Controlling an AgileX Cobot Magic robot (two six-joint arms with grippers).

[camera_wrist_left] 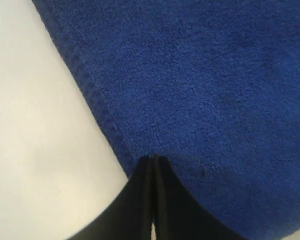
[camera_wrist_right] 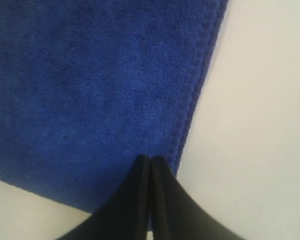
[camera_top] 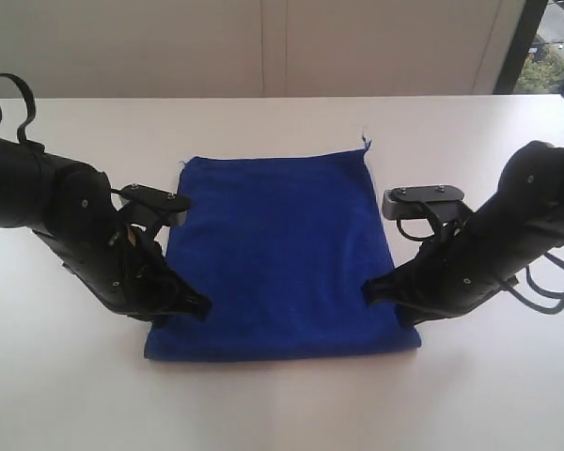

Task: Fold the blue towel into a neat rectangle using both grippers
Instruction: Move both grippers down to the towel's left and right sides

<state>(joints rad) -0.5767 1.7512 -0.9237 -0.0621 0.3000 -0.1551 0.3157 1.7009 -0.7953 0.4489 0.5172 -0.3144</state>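
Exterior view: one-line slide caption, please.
Left hand and right hand, both shut, tips at opposite side edges of the blue towel lying flat on a white table.

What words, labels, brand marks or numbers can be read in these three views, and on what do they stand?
None: no view shows readable text.
blue towel: plain fleece with no print; the small scrap at its far corner is too small to tell.
left hand and right hand: plain black, no legible marking.
table: white surface, no print.
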